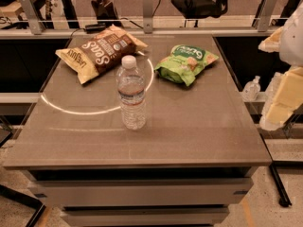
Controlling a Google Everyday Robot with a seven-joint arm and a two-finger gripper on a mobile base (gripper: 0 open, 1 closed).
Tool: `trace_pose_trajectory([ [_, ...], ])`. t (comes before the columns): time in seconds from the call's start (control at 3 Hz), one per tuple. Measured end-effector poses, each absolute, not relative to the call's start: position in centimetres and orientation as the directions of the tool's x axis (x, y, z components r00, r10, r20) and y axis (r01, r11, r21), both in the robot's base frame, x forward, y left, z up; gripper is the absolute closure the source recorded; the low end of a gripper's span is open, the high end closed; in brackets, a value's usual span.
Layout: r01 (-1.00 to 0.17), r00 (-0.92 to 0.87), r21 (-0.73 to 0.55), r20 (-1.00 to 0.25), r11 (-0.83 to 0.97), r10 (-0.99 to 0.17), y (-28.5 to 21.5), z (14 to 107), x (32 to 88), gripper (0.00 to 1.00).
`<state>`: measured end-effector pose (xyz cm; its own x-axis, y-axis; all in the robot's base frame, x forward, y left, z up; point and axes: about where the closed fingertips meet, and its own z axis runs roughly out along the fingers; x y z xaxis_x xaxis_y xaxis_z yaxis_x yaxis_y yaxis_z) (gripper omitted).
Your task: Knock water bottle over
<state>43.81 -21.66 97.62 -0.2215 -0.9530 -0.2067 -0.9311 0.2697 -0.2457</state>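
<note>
The water bottle (132, 92) stands upright near the middle of the grey table (199, 126). It is clear ribbed plastic with a white cap and a pale label band. My gripper (284, 98), white with pale yellow parts, is at the right edge of the view. It hangs beyond the table's right side, well apart from the bottle and about level with it.
A brown and yellow snack bag (99, 52) lies at the back left of the table. A green snack bag (185, 63) lies at the back right. A small clear pump-top bottle (251, 89) stands off the table to the right, near the gripper. A railing runs behind the table.
</note>
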Motion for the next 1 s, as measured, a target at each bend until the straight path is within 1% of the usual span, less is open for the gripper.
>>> trace_pose_trajectory([
  [0.33,-0.931,-0.221,-0.246,-0.207,0.270,-0.953,-21.7,97.6,43.8,0.00],
  [0.67,-0.911,-0.270,-0.230,-0.295,0.342,-0.916,-22.2,97.3,43.3,0.00],
  [1.0,-0.871,-0.335,-0.198,-0.428,0.449,-0.839,-22.4,96.7,42.3,0.00],
])
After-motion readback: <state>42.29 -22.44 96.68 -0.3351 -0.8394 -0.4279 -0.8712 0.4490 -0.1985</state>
